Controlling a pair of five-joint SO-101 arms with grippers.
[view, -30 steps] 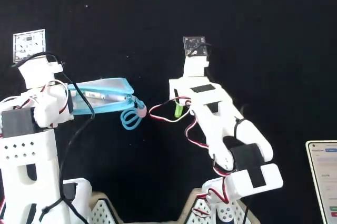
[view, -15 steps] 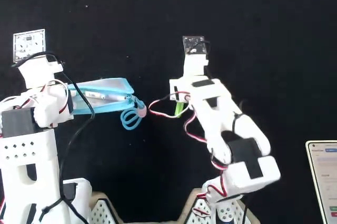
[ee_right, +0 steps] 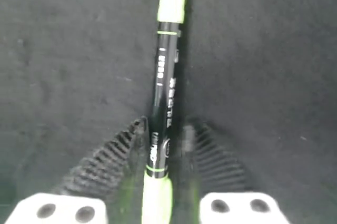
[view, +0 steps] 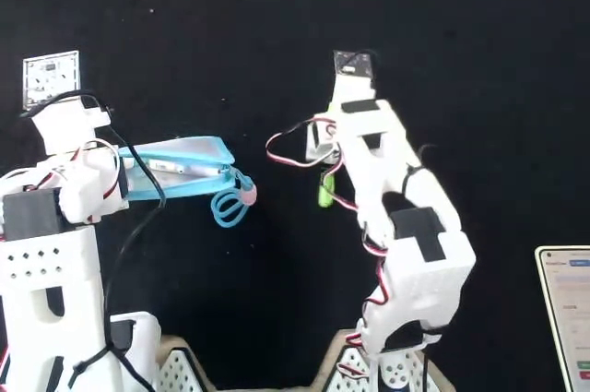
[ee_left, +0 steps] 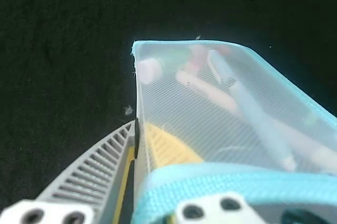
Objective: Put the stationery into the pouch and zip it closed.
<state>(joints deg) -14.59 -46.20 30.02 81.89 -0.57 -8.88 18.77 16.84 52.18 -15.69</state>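
Closing on the green marker (ee_right: 164, 97) mid-frame, the right gripper (ee_right: 163, 129) hangs well apart from the pouch (view: 180, 171) at centre left, clamped by the left gripper (ee_left: 136, 129); pens already lie inside, so this marker and the zipping remain.

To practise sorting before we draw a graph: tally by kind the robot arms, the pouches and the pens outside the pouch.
Robot arms: 2
Pouch: 1
Pen outside the pouch: 1
Total: 4
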